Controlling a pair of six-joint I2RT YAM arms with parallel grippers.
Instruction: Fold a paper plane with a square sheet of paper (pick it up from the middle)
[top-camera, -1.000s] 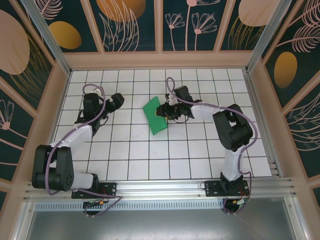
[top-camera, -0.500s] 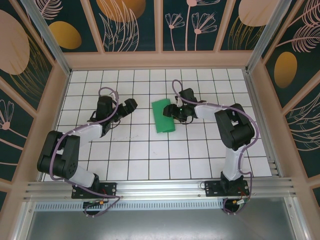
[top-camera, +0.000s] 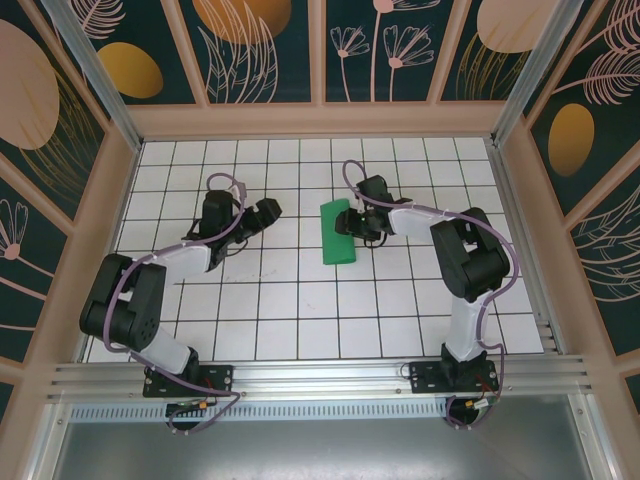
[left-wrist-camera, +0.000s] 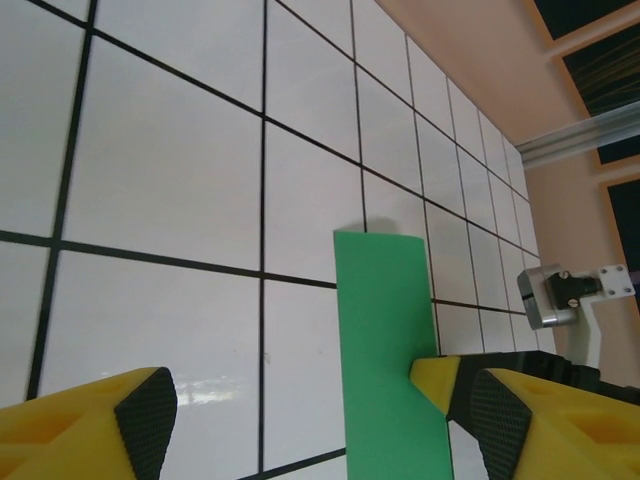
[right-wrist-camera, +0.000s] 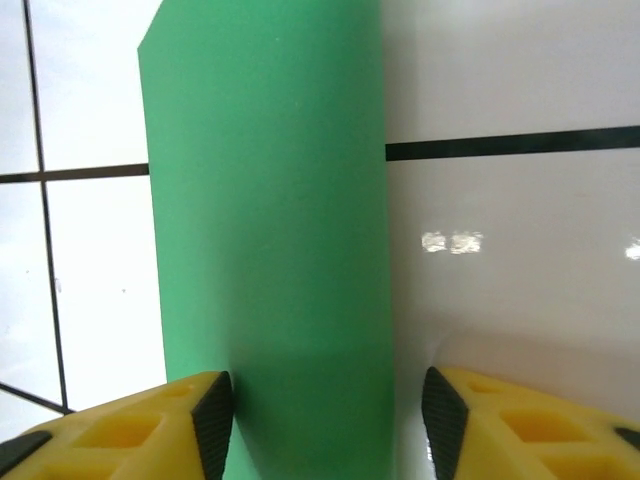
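The square sheet of paper (top-camera: 338, 232) is bright green and lies on the white grid table as a narrow upright strip, apparently doubled over. My right gripper (top-camera: 358, 228) sits at its right edge. In the right wrist view the paper (right-wrist-camera: 265, 230) runs between the open jaws of the right gripper (right-wrist-camera: 328, 420), close to the left pad (right-wrist-camera: 213, 415) and apart from the right one. My left gripper (top-camera: 265, 212) stands open to the left of the strip. In the left wrist view the left gripper (left-wrist-camera: 320, 425) faces the paper (left-wrist-camera: 385, 330). The paper plane is out of view.
The white gridded tabletop (top-camera: 300, 310) is ringed by a low beige wall (top-camera: 320, 122) with patterned panels behind. A grey metal bracket (left-wrist-camera: 560, 295) shows at the far right of the left wrist view. Both arm bases are bolted at the near rail (top-camera: 320, 378).
The left gripper has travelled right, toward the paper. The paper has shifted right and narrowed from a tilted wide sheet to an upright strip. The right gripper stays at its right edge.
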